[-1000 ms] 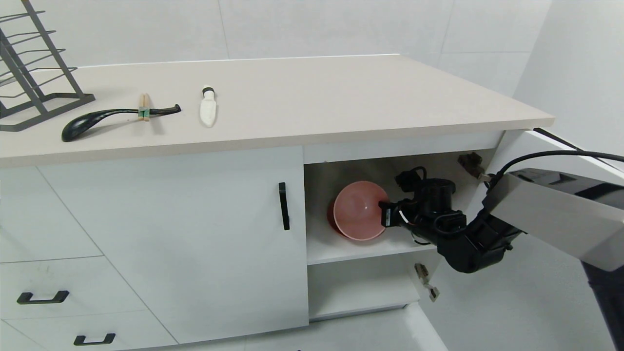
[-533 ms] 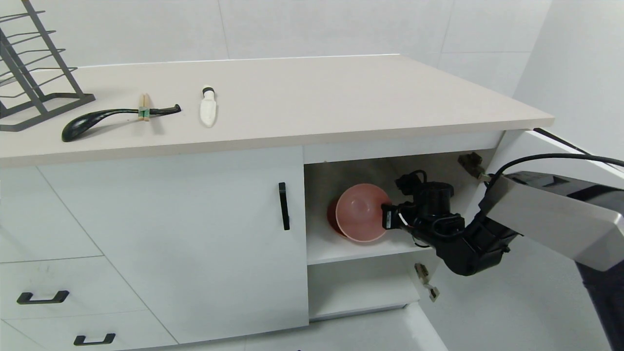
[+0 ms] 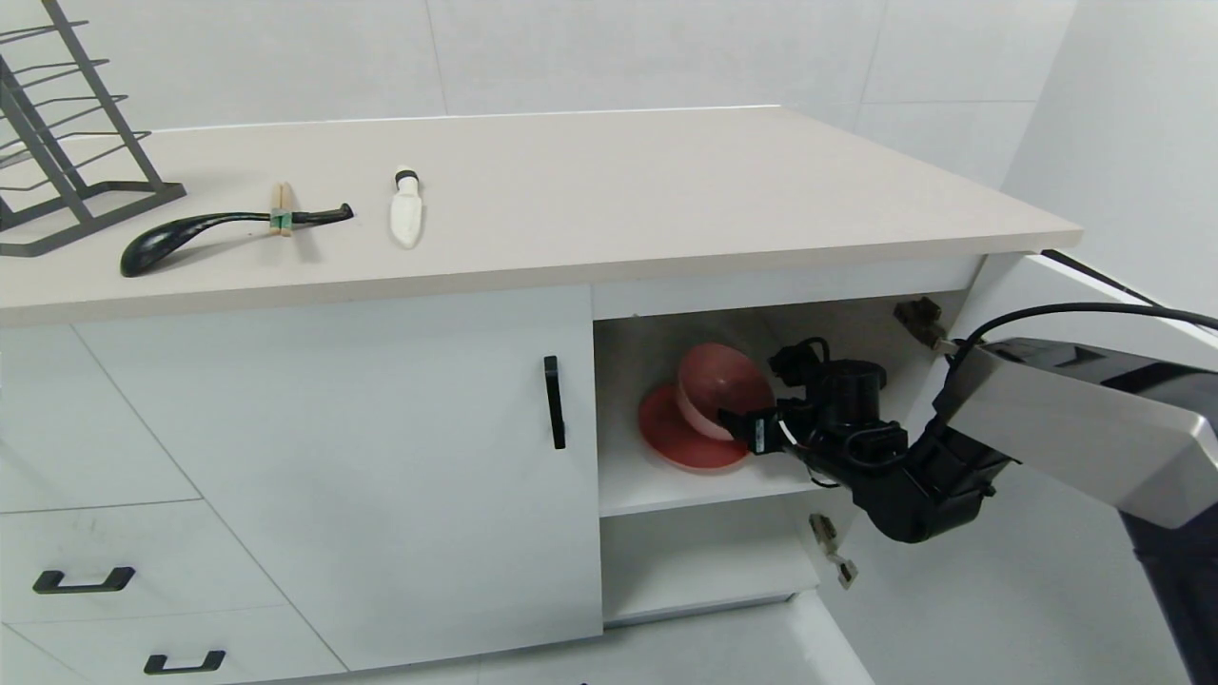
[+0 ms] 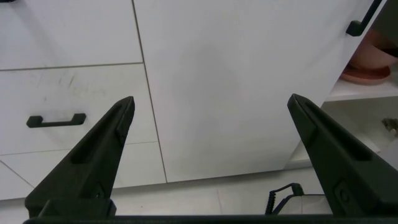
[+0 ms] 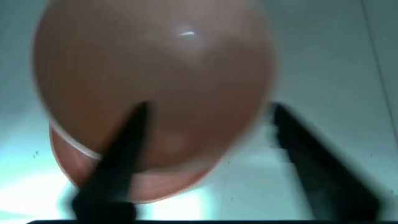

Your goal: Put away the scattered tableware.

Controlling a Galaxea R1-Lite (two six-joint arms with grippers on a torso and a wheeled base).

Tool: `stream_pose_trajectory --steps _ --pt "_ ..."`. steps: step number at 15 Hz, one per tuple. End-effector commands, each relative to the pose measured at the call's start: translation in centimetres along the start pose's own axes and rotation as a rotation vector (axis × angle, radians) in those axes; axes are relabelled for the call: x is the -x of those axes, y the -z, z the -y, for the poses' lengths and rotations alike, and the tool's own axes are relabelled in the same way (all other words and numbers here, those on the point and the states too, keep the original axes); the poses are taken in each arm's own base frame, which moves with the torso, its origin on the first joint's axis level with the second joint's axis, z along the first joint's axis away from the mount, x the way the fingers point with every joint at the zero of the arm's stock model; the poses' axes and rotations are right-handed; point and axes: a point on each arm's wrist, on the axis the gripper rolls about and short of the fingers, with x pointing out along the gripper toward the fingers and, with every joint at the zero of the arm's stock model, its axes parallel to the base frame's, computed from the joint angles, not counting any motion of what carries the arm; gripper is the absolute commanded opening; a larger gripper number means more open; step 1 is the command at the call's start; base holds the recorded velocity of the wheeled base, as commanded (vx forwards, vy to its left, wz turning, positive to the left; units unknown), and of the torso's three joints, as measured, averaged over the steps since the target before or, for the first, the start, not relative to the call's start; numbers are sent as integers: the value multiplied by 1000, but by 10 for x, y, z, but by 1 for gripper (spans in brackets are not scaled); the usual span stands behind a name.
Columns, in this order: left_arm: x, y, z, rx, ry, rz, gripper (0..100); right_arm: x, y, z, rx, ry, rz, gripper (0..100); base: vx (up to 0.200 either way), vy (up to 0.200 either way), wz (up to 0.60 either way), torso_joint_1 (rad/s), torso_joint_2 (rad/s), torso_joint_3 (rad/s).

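Note:
A pink bowl (image 3: 723,385) (image 5: 155,81) lies tilted over a red plate (image 3: 680,445) (image 5: 155,183) on the upper shelf (image 3: 666,485) of the open cabinet. My right gripper (image 3: 742,426) (image 5: 208,124) is inside the cabinet at the bowl, open. One of its fingers (image 5: 118,162) is over the bowl's inside and the other stands outside the rim. On the counter lie a black ladle (image 3: 190,233), a pair of chopsticks (image 3: 281,217) and a small white utensil (image 3: 406,211). My left gripper (image 4: 208,124) hangs open and empty, low before the cabinet fronts.
A dark wire rack (image 3: 67,143) stands at the counter's back left. The left cabinet door with its black handle (image 3: 554,401) is closed. The right door (image 3: 1047,276) stands open beside my right arm. A lower shelf (image 3: 704,571) sits beneath. Drawers (image 3: 86,578) are at the lower left.
The bowl turned from facing the front to lying more upright and slightly to the right, uncovering the red plate beneath. My right gripper dipped a little with it.

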Motion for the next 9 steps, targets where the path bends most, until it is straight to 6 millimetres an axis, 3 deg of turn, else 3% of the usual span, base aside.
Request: stream_pose_trajectory --steps 1,5,7,9 --pt "0 0 0 0 0 0 100 1 -7 -4 5 -15 75 100 0 0 0 0 0 0" --pt "0 0 0 0 0 0 100 24 -8 -11 64 -47 237 100 0 0 0 0 0 0" --pt "0 0 0 0 0 0 100 66 16 -20 140 -99 202 100 0 0 0 0 0 0" --pt "0 0 0 -1 0 0 100 101 21 -26 160 -123 138 100 0 0 0 0 0 0"
